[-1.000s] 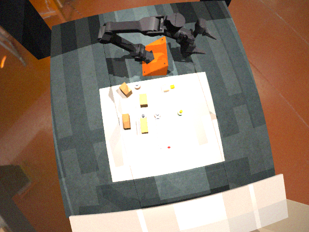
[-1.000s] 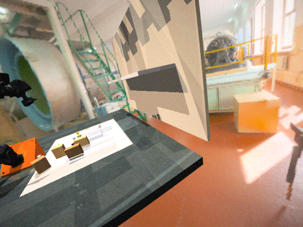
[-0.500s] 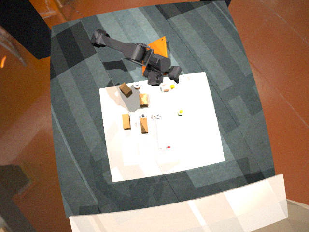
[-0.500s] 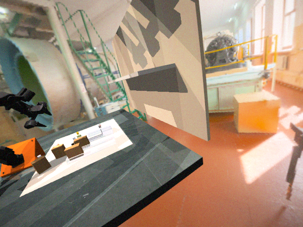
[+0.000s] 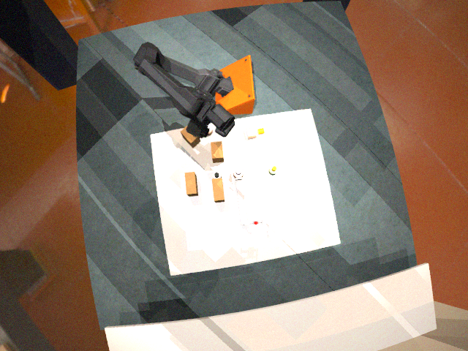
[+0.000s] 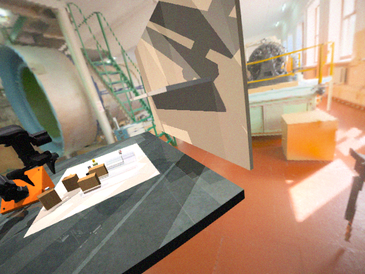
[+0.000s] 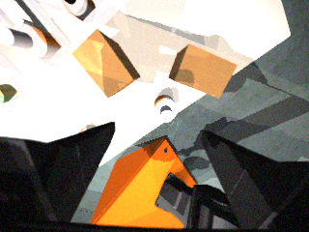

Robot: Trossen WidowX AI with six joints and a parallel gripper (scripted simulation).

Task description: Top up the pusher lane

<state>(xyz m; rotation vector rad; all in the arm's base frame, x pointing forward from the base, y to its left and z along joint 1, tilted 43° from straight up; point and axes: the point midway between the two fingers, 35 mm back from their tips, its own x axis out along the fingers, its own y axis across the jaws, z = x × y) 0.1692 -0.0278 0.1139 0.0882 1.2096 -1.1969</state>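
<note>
My gripper [image 5: 214, 130] [image 6: 43, 178] [image 7: 159, 130] is open and empty, above the mat's arm-side edge. A white-topped jar [image 5: 210, 129] [image 6: 47, 188] [image 7: 165, 105] stands below it, ahead of the fingertips in the wrist view. A white jar [image 5: 238, 175] [image 7: 41, 41] stands at the arm-side end of the pale, washed-out rails. A black-capped jar [image 5: 216, 175] stands beside a brown block. A yellow-capped, greenish jar [image 5: 273, 171] [image 7: 7, 93] stands to the right. A pale piece [image 5: 251, 134] lies beside a yellow one [image 5: 260, 131]. A red mark [image 5: 255, 222] [image 6: 120, 152] shows at the rails' far end. Pusher and front stop are indistinct.
Brown blocks [image 5: 217, 151] [image 5: 191, 183] [image 5: 218, 189] [image 7: 106, 63] stand on the white mat [image 5: 302, 211]. Another block [image 5: 190, 137] [image 6: 49, 198] [image 7: 204, 70] stands close by my gripper. The orange base plate [image 5: 241, 81] [image 7: 130, 193] is behind it.
</note>
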